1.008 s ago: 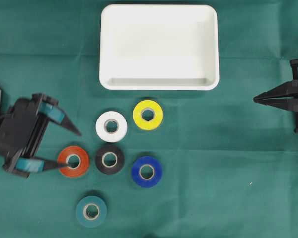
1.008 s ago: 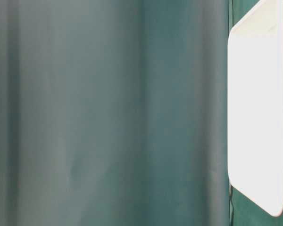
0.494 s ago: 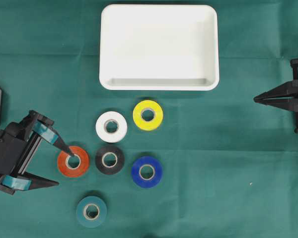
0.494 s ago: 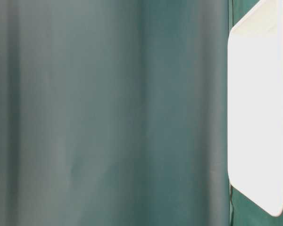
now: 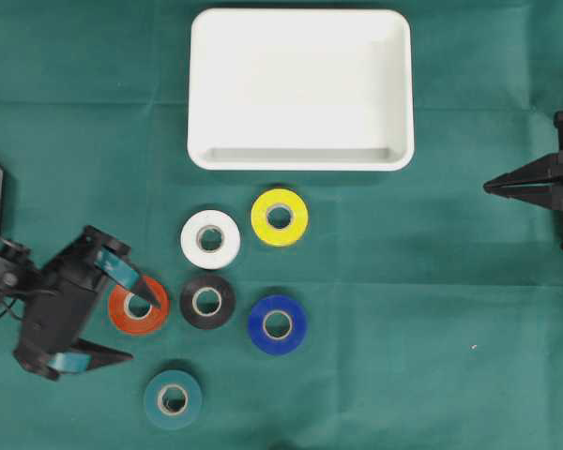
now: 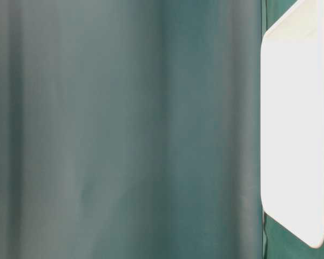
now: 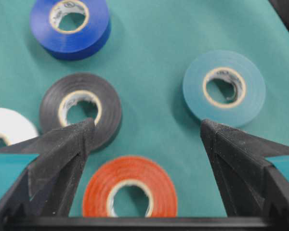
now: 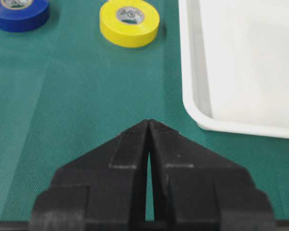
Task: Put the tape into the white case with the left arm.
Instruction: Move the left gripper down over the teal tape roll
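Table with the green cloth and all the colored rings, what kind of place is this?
Probably a robot practice bench in a lab. A green cloth covers the table, rolls of tape lie by a white tray, and a black robot claw waits at each side.

The left arm (image 5: 47, 314) is a black machine ending in the left gripper (image 5: 143, 326), whose two long pointed fingers (image 7: 62, 144) are matte and grainy, each with a teal tape patch near its base. A thin black cable trails beside the arm. The right gripper (image 5: 493, 186) is all black, with two wedge-shaped fingers tapering to a point.
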Robot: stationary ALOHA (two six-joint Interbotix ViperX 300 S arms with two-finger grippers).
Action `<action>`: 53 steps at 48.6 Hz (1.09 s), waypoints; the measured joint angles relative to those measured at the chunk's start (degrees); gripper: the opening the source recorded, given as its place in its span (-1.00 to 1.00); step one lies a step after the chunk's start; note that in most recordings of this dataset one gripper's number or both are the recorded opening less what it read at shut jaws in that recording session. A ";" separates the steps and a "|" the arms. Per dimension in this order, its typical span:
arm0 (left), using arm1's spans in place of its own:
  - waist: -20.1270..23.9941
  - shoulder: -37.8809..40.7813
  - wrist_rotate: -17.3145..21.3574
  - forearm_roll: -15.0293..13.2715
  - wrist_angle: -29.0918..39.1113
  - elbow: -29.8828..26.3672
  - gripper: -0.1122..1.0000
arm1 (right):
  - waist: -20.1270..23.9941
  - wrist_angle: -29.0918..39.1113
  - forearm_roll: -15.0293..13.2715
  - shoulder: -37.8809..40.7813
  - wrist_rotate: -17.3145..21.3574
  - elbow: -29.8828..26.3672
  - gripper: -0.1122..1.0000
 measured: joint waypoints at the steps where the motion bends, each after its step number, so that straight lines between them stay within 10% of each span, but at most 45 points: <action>1: -0.09 0.70 0.00 0.00 0.00 -0.53 0.95 | 0.00 -0.09 0.00 0.00 0.00 0.00 -0.97; 53: -4.39 25.75 -0.09 0.00 -0.09 -13.27 0.95 | 0.00 -0.09 0.00 0.00 0.09 0.00 -0.97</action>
